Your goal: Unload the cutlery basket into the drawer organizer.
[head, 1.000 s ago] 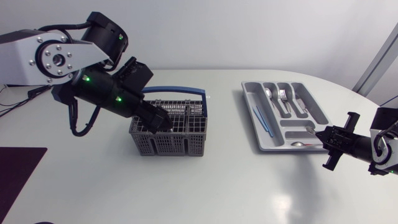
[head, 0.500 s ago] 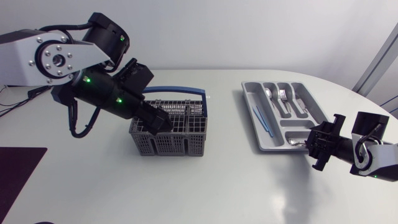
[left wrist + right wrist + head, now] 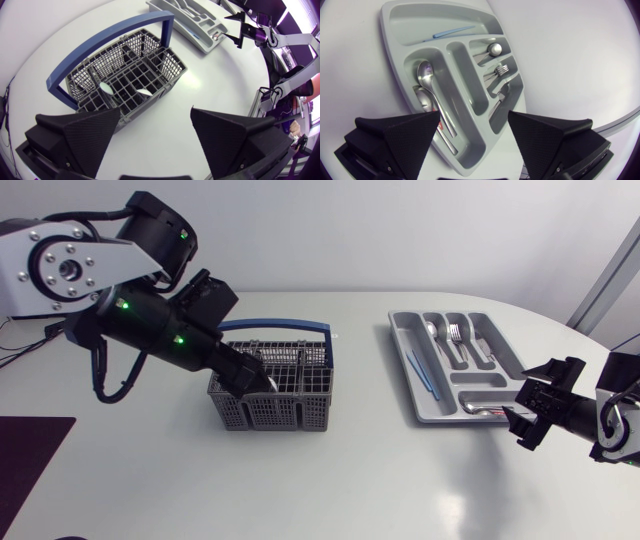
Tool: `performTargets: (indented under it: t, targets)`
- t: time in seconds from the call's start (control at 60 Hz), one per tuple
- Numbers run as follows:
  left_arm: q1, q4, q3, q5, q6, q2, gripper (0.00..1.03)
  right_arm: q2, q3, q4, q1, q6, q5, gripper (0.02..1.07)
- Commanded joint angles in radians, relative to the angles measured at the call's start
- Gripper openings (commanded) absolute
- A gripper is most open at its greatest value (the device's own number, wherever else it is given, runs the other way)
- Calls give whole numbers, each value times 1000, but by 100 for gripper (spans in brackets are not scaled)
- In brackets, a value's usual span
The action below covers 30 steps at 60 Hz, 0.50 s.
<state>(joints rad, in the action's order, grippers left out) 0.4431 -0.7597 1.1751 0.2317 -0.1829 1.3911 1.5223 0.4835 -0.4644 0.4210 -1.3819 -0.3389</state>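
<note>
The grey cutlery basket (image 3: 285, 395) with a blue handle (image 3: 280, 327) stands left of the table's middle. My left gripper (image 3: 255, 377) hangs open over its left end. In the left wrist view two spoon bowls (image 3: 106, 89) stick up from the basket (image 3: 150, 65), ahead of the open left gripper (image 3: 155, 135). The grey drawer organizer (image 3: 397, 330) lies at the right with spoons (image 3: 432, 330), a fork (image 3: 455, 333) and blue pieces (image 3: 418, 370) in its compartments. My right gripper (image 3: 522, 417) stands open, holding nothing, at its near right corner. Two spoons (image 3: 427, 75) lie ahead of the right gripper (image 3: 475, 140).
A dark mat (image 3: 25, 450) lies at the table's front left corner. Bare white tabletop (image 3: 370, 470) spreads between the basket and the organizer and along the front edge.
My right gripper has opened and let go of a spoon, which now lies in the organizer's near compartment. My left arm has shifted slightly to the left above the basket.
</note>
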Motion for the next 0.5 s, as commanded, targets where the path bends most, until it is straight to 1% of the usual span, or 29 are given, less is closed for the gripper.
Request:
performTargets:
  t: [0.0, 0.033, 0.083, 0.167, 0.2, 0.25, 0.283, 0.333, 0.367, 0.4, 0.433, 0.483]
  targets:
    - [3, -18, 8, -12, 19, -17, 98, -27, 13, 24, -7, 43, -3, 102]
    - [26, -15, 4, -23, 14, -18, 98, -37, 9, 26, -13, 53, -3, 102]
    - [52, 0, 1, -80, 5, -17, 98, -48, 6, 33, -21, 58, -2, 102]
    - [59, 5, 15, -89, -38, -17, 98, -76, -11, 40, -37, 61, 0, 102]
    - [48, 5, 24, -89, -52, -17, 98, -86, -16, 40, -41, 64, 0, 102]
    - [63, 3, 28, -89, -82, -35, 98, -108, -26, 44, -44, 64, 1, 102]
    - [74, 13, 18, -120, -102, -46, 98, -119, -31, 52, -45, 63, 0, 102]
    - [82, 19, 14, -150, -153, -52, 98, -136, -39, 69, -47, 58, -5, 102]
    - [86, 19, 11, -150, -187, -56, 98, -142, -42, 72, -47, 53, -8, 102]
    - [100, 19, -5, -154, -262, -73, 97, -146, -43, 78, -47, 52, -9, 102]
    - [98, 25, -17, -157, -316, -86, 97, -152, -43, 86, -48, 52, -11, 102]
    - [94, 66, -38, -158, -414, -113, 97, -166, -43, 101, -50, 52, -17, 102]
